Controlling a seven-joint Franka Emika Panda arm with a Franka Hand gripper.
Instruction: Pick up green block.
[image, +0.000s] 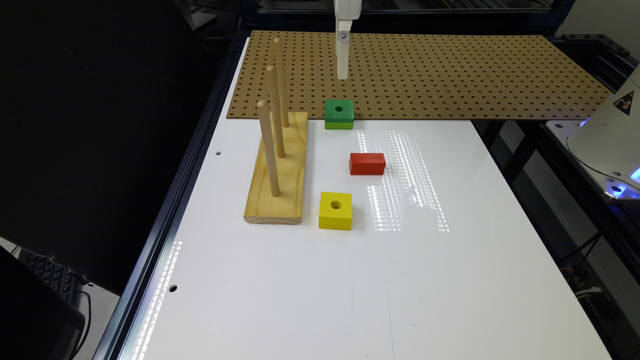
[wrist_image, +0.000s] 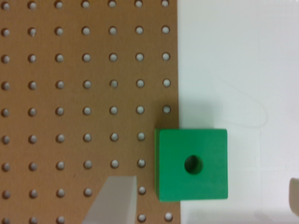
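The green block (image: 339, 114) is a small square with a dark green top, lighter yellow-green lower sides and a round centre hole. It rests at the front edge of the brown pegboard (image: 425, 75), partly over the white table (image: 350, 280). My gripper (image: 342, 70) hangs in the air roughly above the block and well clear of it. In the wrist view the green block (wrist_image: 191, 164) lies between the two fingers, and the gripper (wrist_image: 208, 182) is open, with one finger (wrist_image: 114, 200) over the pegboard (wrist_image: 84, 93).
A wooden base with three upright pegs (image: 277, 165) stands towards the exterior view's left of the block. A red block (image: 367, 163) and a yellow holed block (image: 335, 210) lie nearer the front. The robot base (image: 610, 140) sits at the exterior view's right.
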